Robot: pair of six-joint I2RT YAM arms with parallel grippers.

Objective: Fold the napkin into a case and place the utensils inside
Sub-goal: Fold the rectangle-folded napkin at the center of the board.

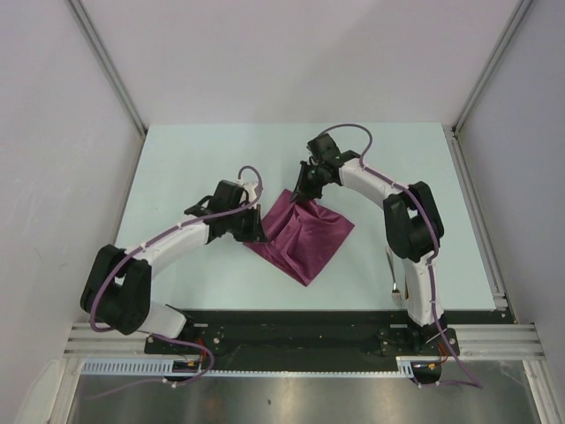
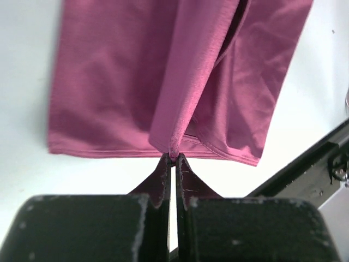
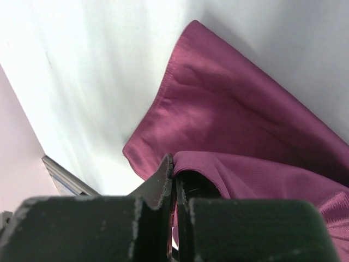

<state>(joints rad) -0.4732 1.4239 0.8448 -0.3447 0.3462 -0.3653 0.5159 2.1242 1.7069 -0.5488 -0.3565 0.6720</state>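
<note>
The plum-magenta napkin (image 1: 307, 237) lies partly folded and creased on the pale table between the two arms. My left gripper (image 1: 261, 231) is shut on a pinched fold at its left edge (image 2: 174, 157), and the cloth (image 2: 136, 82) hangs away from the tips. My right gripper (image 1: 300, 199) is shut on the napkin's far corner, where the cloth (image 3: 229, 125) drapes over the right-hand finger (image 3: 188, 180). A slim silver utensil (image 1: 394, 274) lies beside the right arm's base, partly hidden by the arm. No folded case shows.
A black rail (image 1: 300, 327) runs along the table's near edge with both arm bases on it. White walls and metal posts (image 1: 481, 84) close in the table (image 1: 221, 150) on three sides. The right arm's elbow (image 1: 410, 221) stands just right of the napkin.
</note>
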